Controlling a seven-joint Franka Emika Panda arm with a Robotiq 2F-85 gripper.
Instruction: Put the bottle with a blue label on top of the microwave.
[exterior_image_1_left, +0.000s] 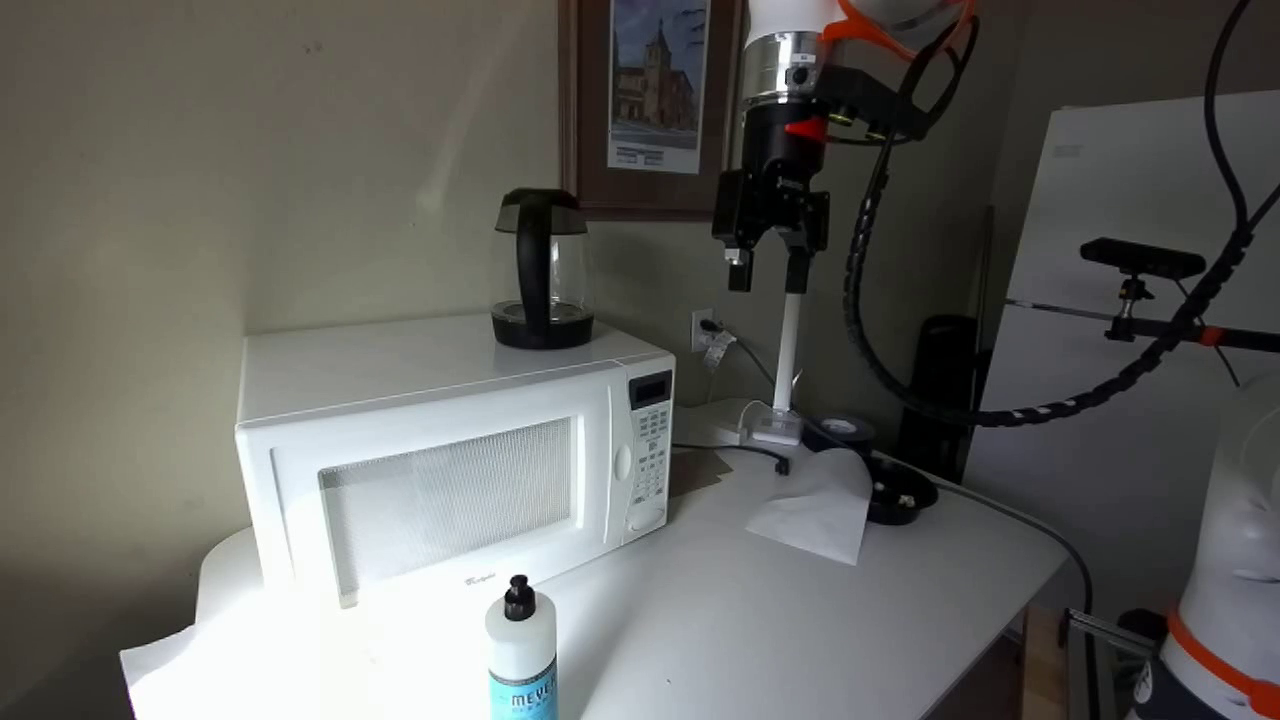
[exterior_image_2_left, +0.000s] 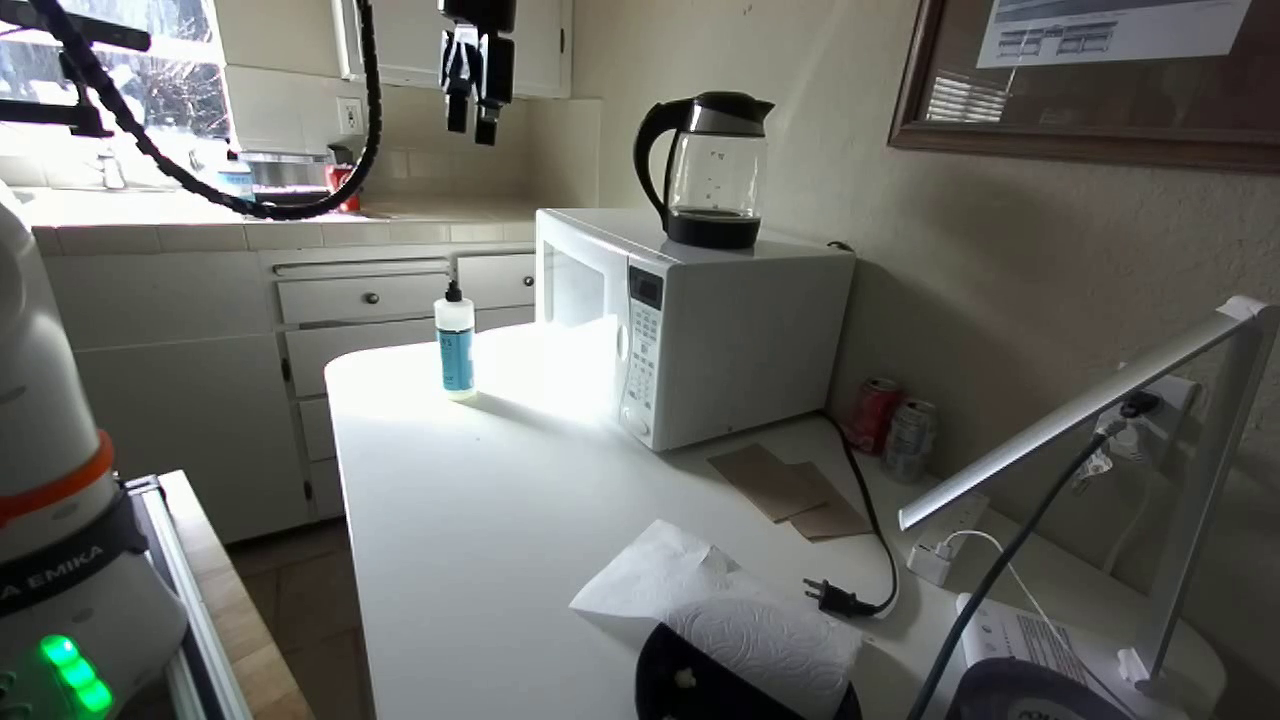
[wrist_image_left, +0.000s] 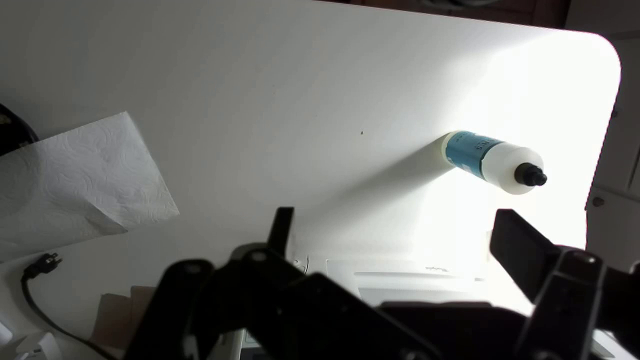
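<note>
The bottle with a blue label (exterior_image_1_left: 521, 645) stands upright on the white table in front of the microwave, with its black cap on top. It also shows upright in an exterior view (exterior_image_2_left: 456, 350) and from above in the wrist view (wrist_image_left: 507, 162), at right. The white microwave (exterior_image_1_left: 330, 375) stands against the wall, seen also from its side (exterior_image_2_left: 750, 350); part of its front shows low in the wrist view (wrist_image_left: 345, 277). My gripper (exterior_image_1_left: 768, 280) is open and empty, high above the table, apart from bottle and microwave. Its fingers (wrist_image_left: 395, 214) are spread wide in the wrist view.
A glass kettle with black handle (exterior_image_1_left: 540, 270) stands on the microwave top. A framed picture (exterior_image_1_left: 655, 100) hangs behind the arm. A paper towel (exterior_image_2_left: 680, 580), black bowl (exterior_image_2_left: 690, 680), cardboard pieces (exterior_image_2_left: 785, 490), power plug (exterior_image_2_left: 840, 600), cans (exterior_image_2_left: 875, 415) and lamp (exterior_image_2_left: 1080, 410) occupy the table.
</note>
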